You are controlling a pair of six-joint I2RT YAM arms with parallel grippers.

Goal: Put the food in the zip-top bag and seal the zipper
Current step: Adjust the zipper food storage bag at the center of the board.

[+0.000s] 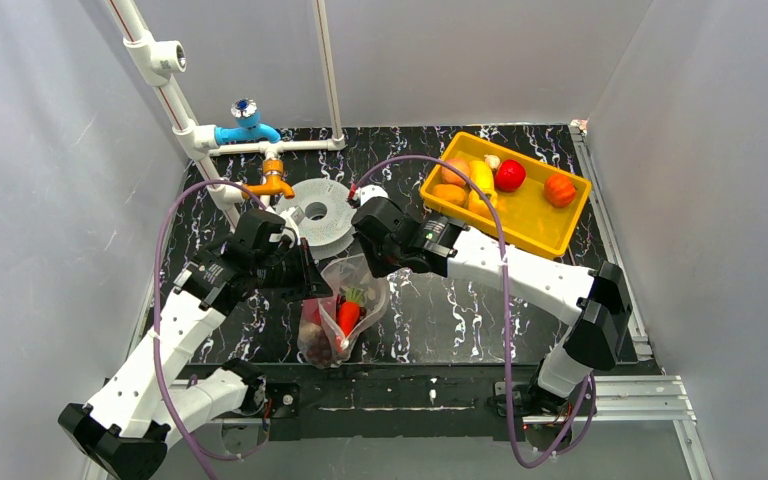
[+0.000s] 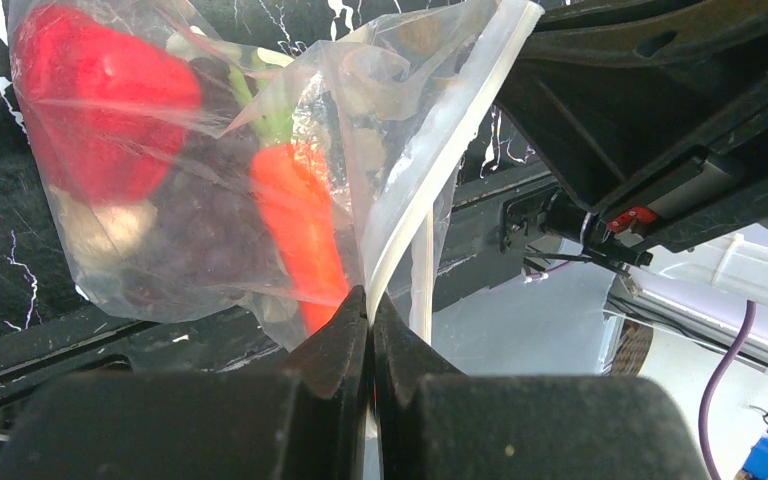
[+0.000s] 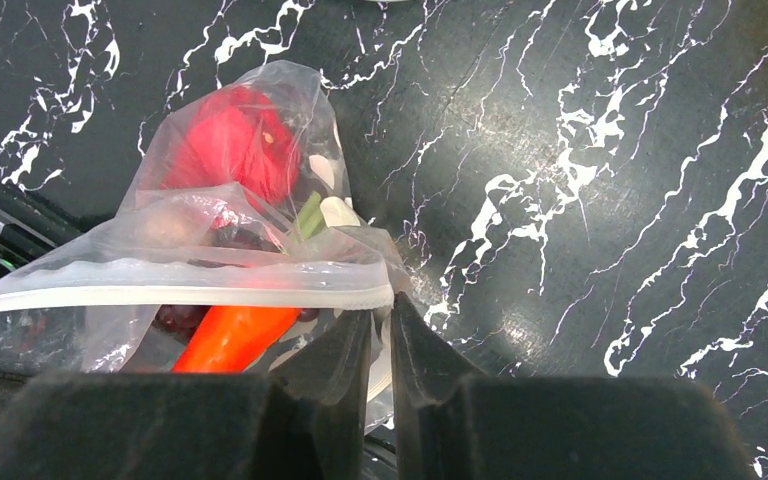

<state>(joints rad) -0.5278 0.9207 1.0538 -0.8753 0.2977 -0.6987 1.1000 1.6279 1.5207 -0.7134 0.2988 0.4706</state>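
1. Step in hand, as I judge it: sealing. Both claws are at the mouth of the zip-top bag [image 1: 368, 290], one at each end of the zipper [image 3: 210, 296].
2. Left claw [image 2: 370, 315]: jaws tight together, clamped on the bag's mouth edge, with the pale strip running up and away from the tips.
3. Right claw [image 3: 380, 325]: jaws nearly together, only a thin slot between them. A sliver of plastic sits in that slot just under the end of the zipper. I read this as a pinch on the bag's corner.
4. The bag hangs between the two claws, its mouth up. Its belly sags toward the near edge of the tabletop [image 1: 460, 310], left of middle.
5. Inside the bag: red pepper [image 3: 230, 150], carrot [image 2: 295, 220], dark grapes [image 2: 200, 240], all below the strip and clear of it.
6. More food [image 1: 509, 175] lies in the yellow tray [image 1: 545, 235] at the far right corner, well apart from the bag. So filling looks incomplete if every piece is meant to go in.
7. In the left wrist view the strip seems to part into two lips near that claw, so this end is probably not pressed shut. In the right wrist view the lips are apart too, with the mouth open between them.
8. Next move calls for one claw to anchor its end. The other should slide along the strip with light, steady pinch, keeping the line taut and straight.
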